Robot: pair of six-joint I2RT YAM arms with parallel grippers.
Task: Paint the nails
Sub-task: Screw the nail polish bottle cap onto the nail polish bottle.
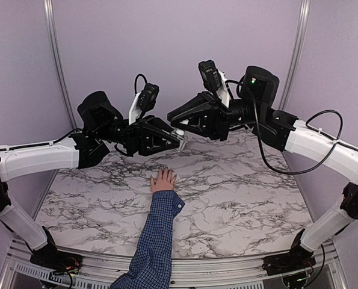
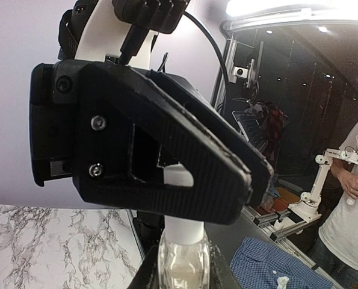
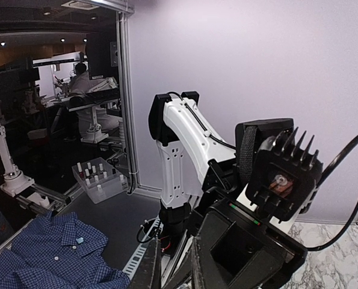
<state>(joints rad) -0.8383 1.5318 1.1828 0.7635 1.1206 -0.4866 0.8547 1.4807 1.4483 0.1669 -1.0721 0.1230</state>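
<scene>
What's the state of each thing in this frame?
left gripper, shut on bottle
right gripper, shut on cap
bottle, held aloft, capped
cap, seated on bottle
hand, flat on table, fingers spread
nails, too small to tell if painted

The hand (image 1: pixel 163 180) is laid flat on the bench (image 1: pixel 239 198), slightly left of its middle. The sleeve (image 1: pixel 157 235) runs from the hand to the near edge. The nails (image 1: pixel 165 173) are located at the far end of the hand.

Both grippers are positioned above the bench, behind the hand. The left gripper (image 1: pixel 177 142) is on the left and the right gripper (image 1: pixel 177 123) on the right, with their tips set together.

A bottle (image 2: pixel 182 265) is held in the fingers of the left gripper. Its cap (image 2: pixel 179 177) is enclosed by the fingers of the right gripper.
</scene>
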